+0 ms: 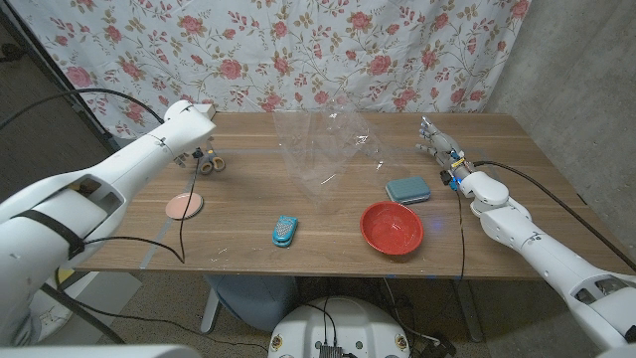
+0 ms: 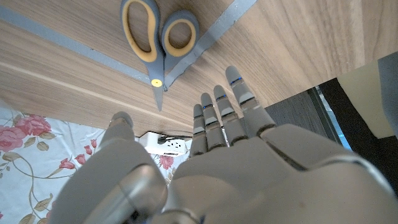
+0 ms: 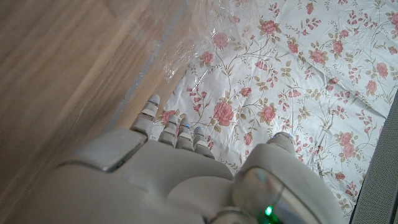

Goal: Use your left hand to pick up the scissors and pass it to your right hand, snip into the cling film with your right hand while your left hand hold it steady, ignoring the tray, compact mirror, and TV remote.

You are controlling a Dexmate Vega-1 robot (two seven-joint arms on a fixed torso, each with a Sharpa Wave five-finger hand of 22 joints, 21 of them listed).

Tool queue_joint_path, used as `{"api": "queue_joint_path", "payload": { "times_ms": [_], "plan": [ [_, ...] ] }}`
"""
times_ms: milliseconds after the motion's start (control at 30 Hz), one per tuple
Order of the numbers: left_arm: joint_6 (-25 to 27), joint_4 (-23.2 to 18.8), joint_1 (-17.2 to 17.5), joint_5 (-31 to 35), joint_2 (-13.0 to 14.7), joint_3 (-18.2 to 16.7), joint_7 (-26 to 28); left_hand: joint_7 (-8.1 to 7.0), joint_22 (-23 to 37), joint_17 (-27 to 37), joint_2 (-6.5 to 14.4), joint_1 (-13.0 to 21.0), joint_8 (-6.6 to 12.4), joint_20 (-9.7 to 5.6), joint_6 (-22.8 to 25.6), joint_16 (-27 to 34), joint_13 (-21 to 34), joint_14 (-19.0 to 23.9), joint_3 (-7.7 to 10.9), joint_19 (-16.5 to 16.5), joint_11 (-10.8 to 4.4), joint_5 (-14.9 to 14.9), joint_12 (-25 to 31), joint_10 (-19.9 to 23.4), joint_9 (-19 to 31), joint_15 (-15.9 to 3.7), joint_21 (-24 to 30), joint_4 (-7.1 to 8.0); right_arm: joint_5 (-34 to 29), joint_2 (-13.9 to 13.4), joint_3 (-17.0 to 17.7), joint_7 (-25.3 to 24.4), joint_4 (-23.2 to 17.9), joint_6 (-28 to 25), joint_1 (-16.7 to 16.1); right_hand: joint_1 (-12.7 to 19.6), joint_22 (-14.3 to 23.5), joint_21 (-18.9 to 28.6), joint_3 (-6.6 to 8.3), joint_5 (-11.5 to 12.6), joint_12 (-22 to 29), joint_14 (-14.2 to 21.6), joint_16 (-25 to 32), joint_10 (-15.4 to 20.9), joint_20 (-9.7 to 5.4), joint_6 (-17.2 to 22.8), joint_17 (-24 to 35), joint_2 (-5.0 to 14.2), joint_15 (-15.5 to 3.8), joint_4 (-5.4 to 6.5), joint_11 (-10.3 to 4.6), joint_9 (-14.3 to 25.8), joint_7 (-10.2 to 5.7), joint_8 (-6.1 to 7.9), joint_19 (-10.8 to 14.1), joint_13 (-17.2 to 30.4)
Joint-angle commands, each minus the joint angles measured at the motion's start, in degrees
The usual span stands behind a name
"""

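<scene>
Scissors [image 2: 155,37] just beyond left fingertips [image 2: 233,78]

both hands [image 2: 249,155] [image 1: 437,144] empty (fingers extended)

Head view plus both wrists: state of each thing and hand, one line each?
scissors: lying on the table, blades closed, not held
left hand: open, above the scissors
right hand: open, holding nothing
cling film: lying spread out mid-table, uncut as far as visible
red bowl: upright, empty
TV remote: lying flat
</scene>
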Motion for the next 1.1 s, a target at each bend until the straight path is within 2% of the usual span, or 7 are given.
{"api": "queue_joint_path", "payload": {
  "times_ms": [33,533,767,867,1033,1067,1100],
  "plan": [
    [-2.03,6.56,-3.48,3.0,-2.16,4.52,-2.95,-0.18,0.11,0.08,-0.15,0.72,0.43,-0.53,0.87,0.18,0.33,-0.07,0.33,0.06,-0.68,0.44,0.42,0.36,0.21,-0.46,0.0,0.0,-0.31,0.83,-0.54,-0.19,1.28,-0.25,0.96,0.39,0.05,0.3,0.19,-0.09,0.34,-0.18,0.23,-0.21,0.31,-0.28,0.04,0.3,0.32,-0.38,-0.01,0.19,-0.06,0.29,-0.22,0.11],
    [-3.68,11.83,-5.45,6.54,-5.21,8.4,-5.58,-0.42,0.17,0.12,-0.06,0.89,0.75,-0.71,1.85,0.14,0.42,-0.15,0.42,-0.43,-0.88,0.39,0.49,0.67,0.3,-0.86,-0.1,0.12,-0.35,1.02,-0.67,-0.12,2.04,-0.14,1.45,0.43,0.05,0.3,0.28,-0.12,0.35,-0.19,0.26,-0.24,0.32,-0.28,0.03,0.41,0.29,-0.43,0.07,0.19,-0.08,0.28,-0.26,0.08],
    [-4.42,13.02,-5.72,8.44,-6.44,9.55,-5.21,-2.35,0.25,0.13,0.84,2.13,1.69,-0.83,5.07,0.23,0.47,0.09,1.22,-0.8,-2.85,0.42,1.08,2.58,0.09,-2.05,-0.11,-0.08,-0.26,0.98,-0.72,0.14,2.16,-0.14,1.51,0.43,0.05,0.3,0.31,-0.15,0.36,-0.2,0.27,-0.25,0.32,-0.26,0.02,0.41,0.29,-0.46,0.07,0.19,-0.05,0.29,-0.26,0.06],
    [-4.64,13.39,-5.63,8.51,-6.76,9.03,-5.11,-2.0,0.27,0.08,1.55,3.21,1.66,-0.84,5.37,0.16,0.34,-0.03,1.88,-0.92,-2.95,0.5,1.03,2.8,-0.04,-1.93,-0.1,-0.39,-0.23,0.91,-0.66,0.1,2.11,-0.14,1.46,0.43,0.05,0.3,0.31,-0.15,0.37,-0.22,0.27,-0.23,0.32,-0.26,0.02,0.41,0.32,-0.46,0.09,0.19,-0.07,0.29,-0.27,0.06],
    [-5.06,14.55,-5.82,8.88,-7.38,8.85,-5.13,-1.17,0.31,0.02,2.86,5.33,1.04,-0.87,4.61,0.11,0.06,-0.08,3.17,-1.25,-2.23,0.44,0.77,2.89,-0.35,-1.9,-0.12,-0.93,-0.15,0.73,-0.57,-0.09,1.76,-0.44,1.24,0.41,0.05,0.3,0.31,-0.18,0.38,-0.25,0.27,-0.23,0.32,-0.23,0.02,0.37,0.28,-0.48,0.05,0.19,-0.05,0.3,-0.28,0.04],
    [-5.25,14.68,-5.87,8.97,-7.39,8.93,-5.29,-1.02,0.33,0.01,2.85,5.53,0.94,-0.91,4.59,0.1,-0.01,-0.06,3.27,-1.32,-1.45,0.33,0.7,2.9,-0.43,-1.88,-0.11,-0.93,-0.09,0.72,-0.55,-0.07,1.75,-0.48,1.22,0.39,0.05,0.3,0.3,-0.18,0.37,-0.27,0.26,-0.26,0.31,-0.23,0.02,0.36,0.27,-0.48,0.06,0.19,-0.04,0.3,-0.27,0.04],
    [-5.3,15.17,-6.01,9.04,-7.65,8.93,-5.3,-0.83,0.33,0.01,2.96,5.67,0.91,-0.93,4.58,0.08,-0.04,-0.11,3.37,-1.35,-1.36,0.31,0.66,2.88,-0.46,-1.85,-0.12,-0.94,-0.06,0.74,-0.55,-0.05,1.78,-0.51,1.23,0.37,0.05,0.3,0.29,-0.19,0.37,-0.24,0.28,-0.27,0.31,-0.24,0.02,0.34,0.29,-0.48,0.08,0.19,-0.03,0.3,-0.27,0.04]
  ]
}}
